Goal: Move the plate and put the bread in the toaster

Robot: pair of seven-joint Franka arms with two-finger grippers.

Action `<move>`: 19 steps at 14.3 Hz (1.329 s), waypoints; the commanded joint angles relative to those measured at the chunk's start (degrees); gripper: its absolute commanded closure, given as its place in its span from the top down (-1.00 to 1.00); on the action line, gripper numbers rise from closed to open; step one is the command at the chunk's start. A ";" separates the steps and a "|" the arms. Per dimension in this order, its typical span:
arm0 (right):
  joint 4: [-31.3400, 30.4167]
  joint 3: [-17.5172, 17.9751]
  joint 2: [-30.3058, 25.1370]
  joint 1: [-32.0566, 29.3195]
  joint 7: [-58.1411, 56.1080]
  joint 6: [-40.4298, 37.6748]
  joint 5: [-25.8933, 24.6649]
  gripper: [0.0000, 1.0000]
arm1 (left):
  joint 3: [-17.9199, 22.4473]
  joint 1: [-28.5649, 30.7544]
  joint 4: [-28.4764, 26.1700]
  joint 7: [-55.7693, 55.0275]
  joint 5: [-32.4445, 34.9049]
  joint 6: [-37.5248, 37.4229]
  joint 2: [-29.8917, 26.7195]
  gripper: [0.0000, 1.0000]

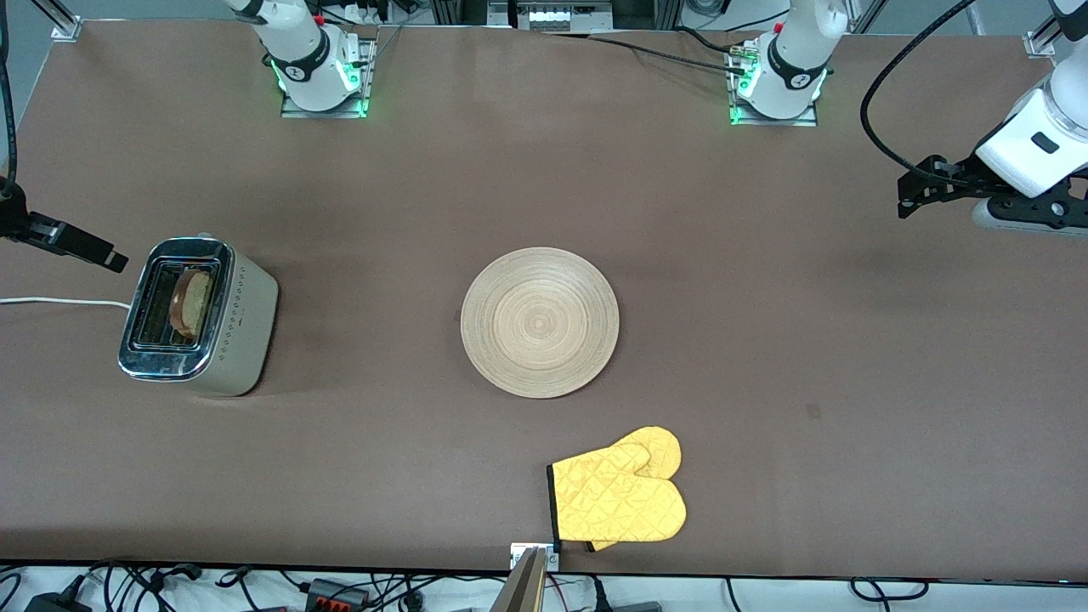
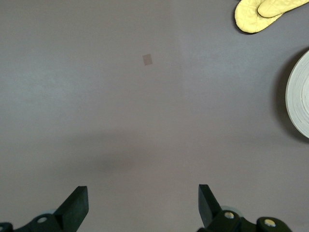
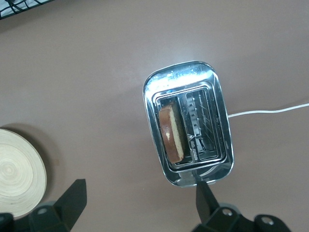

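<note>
The counter (image 1: 765, 340) carries the plate (image 1: 540, 322) at its middle, empty. The toaster (image 1: 201, 316) stands toward the right arm's end, and the bread (image 1: 194, 301) sits in one slot, so both steps seem done; only retreat remains. The left tool (image 2: 142, 205) and the right tool (image 3: 140, 203) hang spread apart, empty.

Bread (image 1: 192, 303): lower part hidden inside toaster (image 1: 242, 327) slot. Cord (image 1: 59, 301): cut off at the worktop's right-arm end. Right gripper (image 1: 81, 245): arm out of frame. Small worktop mark (image 1: 813, 412): too small to identify.
</note>
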 commanded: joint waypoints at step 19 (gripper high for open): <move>-0.04 1.05 0.12 0.48 -4.94 -0.19 -8.53 1.00 | -0.43 -0.32 -0.25 -0.37 0.03 -0.60 -0.84 1.00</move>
